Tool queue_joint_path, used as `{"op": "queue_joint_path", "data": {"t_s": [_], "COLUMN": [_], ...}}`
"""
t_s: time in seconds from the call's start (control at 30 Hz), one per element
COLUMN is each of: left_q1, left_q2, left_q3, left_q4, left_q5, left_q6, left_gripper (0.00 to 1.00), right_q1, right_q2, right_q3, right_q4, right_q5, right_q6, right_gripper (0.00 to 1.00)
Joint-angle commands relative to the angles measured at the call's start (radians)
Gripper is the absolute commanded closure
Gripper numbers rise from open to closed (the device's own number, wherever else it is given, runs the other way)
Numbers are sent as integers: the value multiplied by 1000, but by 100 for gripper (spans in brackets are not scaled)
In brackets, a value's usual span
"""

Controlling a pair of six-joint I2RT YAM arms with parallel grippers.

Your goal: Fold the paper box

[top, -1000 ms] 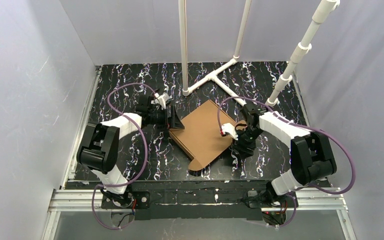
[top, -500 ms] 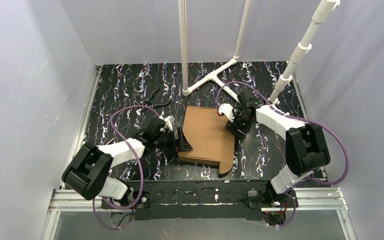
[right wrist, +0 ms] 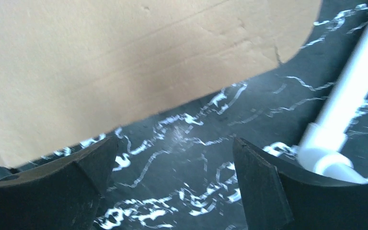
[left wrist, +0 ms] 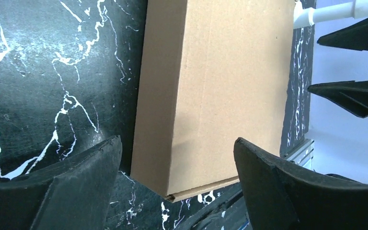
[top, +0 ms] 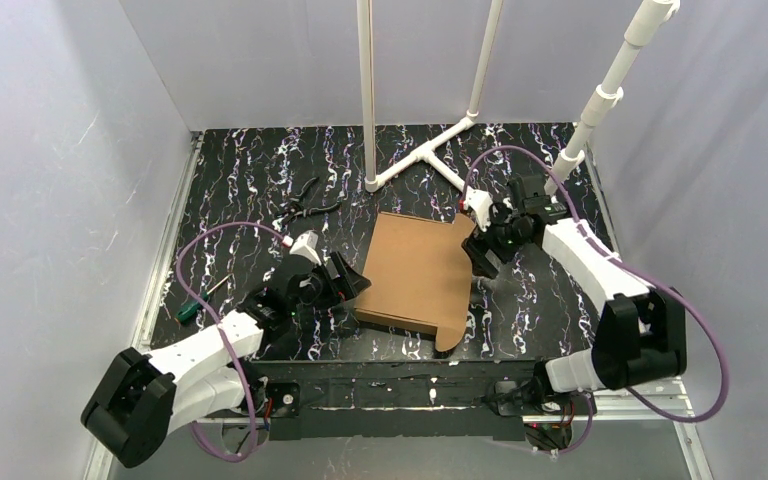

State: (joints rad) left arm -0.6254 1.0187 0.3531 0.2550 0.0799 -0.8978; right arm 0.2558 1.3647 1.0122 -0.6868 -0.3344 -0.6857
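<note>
**Box (top: 415, 270) flat on the table (top: 240, 170), both sets of fingers open and empty**

The box lies closed mid-table, with a rounded flap sticking out at its near right corner. The left fingers (top: 352, 283) stand wide apart just beside its left edge, gripping nothing. The right fingers (top: 478, 255) are spread just as wide by its right edge, toward the far corner, and are also empty. Pliers (top: 305, 195) lie farther back, a screwdriver (top: 192, 308) lies to the left, and a white pipe frame (top: 430, 155) stands behind.
</note>
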Motion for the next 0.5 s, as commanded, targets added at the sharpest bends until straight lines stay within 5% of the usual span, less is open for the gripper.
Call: {"op": "queue_joint_path", "data": {"t_s": [0.0, 0.2, 0.47], "left_q1": [4, 8, 25], "left_q2": [22, 150, 174], "left_q3": [3, 94, 144], "left_q4": [-14, -14, -13], "left_q5": [-42, 5, 63], "left_q6": [24, 137, 194], "left_gripper": [14, 11, 10], "right_q1": [0, -1, -3], "right_q2": [81, 86, -128], "right_q3": [37, -29, -334], "right_q4": [29, 167, 492], "right_q5": [-132, -29, -102], "right_q6": [215, 524, 762], "right_gripper": [2, 2, 2]}}
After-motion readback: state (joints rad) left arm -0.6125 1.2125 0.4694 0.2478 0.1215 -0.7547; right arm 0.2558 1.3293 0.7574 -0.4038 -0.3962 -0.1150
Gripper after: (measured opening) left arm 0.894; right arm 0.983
